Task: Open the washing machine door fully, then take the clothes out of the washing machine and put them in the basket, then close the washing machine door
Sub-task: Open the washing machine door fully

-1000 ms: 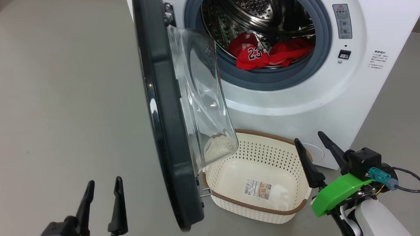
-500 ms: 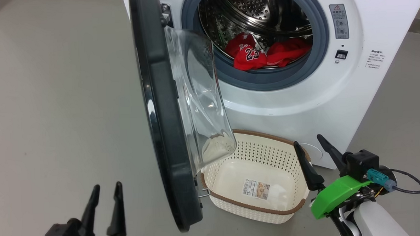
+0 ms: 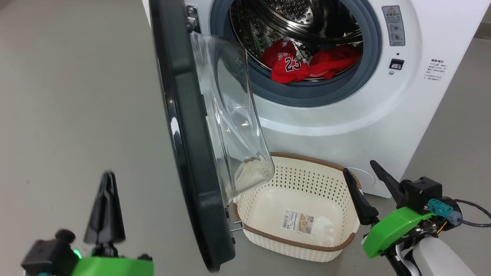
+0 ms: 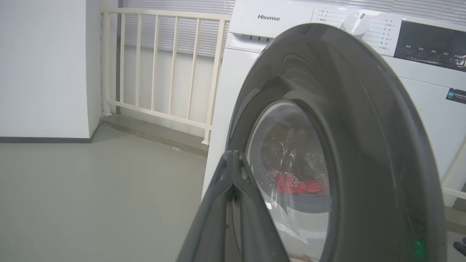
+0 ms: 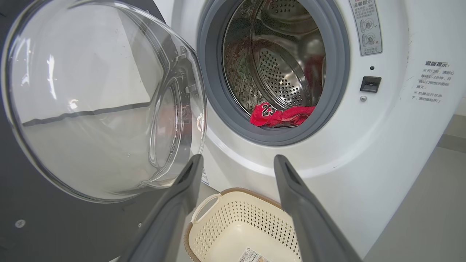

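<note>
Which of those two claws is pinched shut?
The left claw, beside the washing machine door: its fingers press together, while the right claw stands spread open.

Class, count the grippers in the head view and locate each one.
2. The left gripper is lower left, outside the washing machine door; the right gripper is lower right, beside the basket.

Left claw [image 3: 106,179] low left, fingers pressed together, tips up. Right claw [image 3: 359,168] low right, fingers spread apart (pale forearm [image 3: 439,256] beneath).
</note>
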{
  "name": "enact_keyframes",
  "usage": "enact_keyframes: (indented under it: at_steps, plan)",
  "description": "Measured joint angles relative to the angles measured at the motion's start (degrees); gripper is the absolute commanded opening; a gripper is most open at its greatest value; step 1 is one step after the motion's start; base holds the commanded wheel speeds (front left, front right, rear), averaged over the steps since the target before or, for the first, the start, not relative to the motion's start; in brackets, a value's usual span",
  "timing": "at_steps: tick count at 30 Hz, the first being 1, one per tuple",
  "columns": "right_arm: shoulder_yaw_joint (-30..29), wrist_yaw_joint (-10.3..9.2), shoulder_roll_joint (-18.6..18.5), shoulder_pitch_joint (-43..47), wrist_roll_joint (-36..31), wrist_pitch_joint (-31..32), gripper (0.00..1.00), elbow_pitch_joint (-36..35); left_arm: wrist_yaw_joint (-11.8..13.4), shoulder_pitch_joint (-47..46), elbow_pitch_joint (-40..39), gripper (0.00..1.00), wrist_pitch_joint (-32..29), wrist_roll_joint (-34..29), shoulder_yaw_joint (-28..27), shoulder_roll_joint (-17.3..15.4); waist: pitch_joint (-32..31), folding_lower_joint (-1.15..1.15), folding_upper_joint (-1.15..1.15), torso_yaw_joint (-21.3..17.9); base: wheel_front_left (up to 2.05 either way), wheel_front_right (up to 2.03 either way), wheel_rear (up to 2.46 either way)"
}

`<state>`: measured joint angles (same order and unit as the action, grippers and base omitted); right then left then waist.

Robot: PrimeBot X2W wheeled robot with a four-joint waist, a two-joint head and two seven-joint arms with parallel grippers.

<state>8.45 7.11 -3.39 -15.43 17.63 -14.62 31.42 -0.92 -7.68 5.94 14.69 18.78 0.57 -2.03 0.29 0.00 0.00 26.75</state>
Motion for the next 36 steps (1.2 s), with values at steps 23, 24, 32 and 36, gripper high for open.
enact_keyframes:
  at_steps: [23, 24, 32, 36]
  plan:
    - [0.08, 0.0, 0.07, -0.01, 0.02, 0.0, 1.0, 1.07, 0.89, -2.97, -24.63, 0.0, -12.69, -0.75, 19.92, -0.38, 0.58, 0.0, 0.0, -1.57, 0.0, 0.0, 0.0]
    - [0.08, 0.0, 0.07, -0.01, 0.02, -0.01, 1.0, 1.16, 0.99, -2.77, -23.99, 0.0, -13.71, 0.47, 21.06, -0.41, 0.65, 0.0, 0.0, -1.62, 0.0, 0.0, 0.0]
    - [0.43, 0.0, 0.1, -0.04, 4.9, 0.0, 1.0, 1.3, 5.16, -0.86, -17.7, 0.0, -18.74, 4.58, 25.6, -0.64, 1.16, 0.0, 0.0, -2.18, 0.0, 0.0, 0.0]
    - [0.55, 0.0, 0.1, -0.09, 6.49, 0.0, 1.0, 1.32, 6.73, -0.54, -14.32, 0.0, -19.86, 4.75, 25.64, -0.76, 1.32, 0.0, 0.0, -2.12, 0.0, 0.0, 0.0]
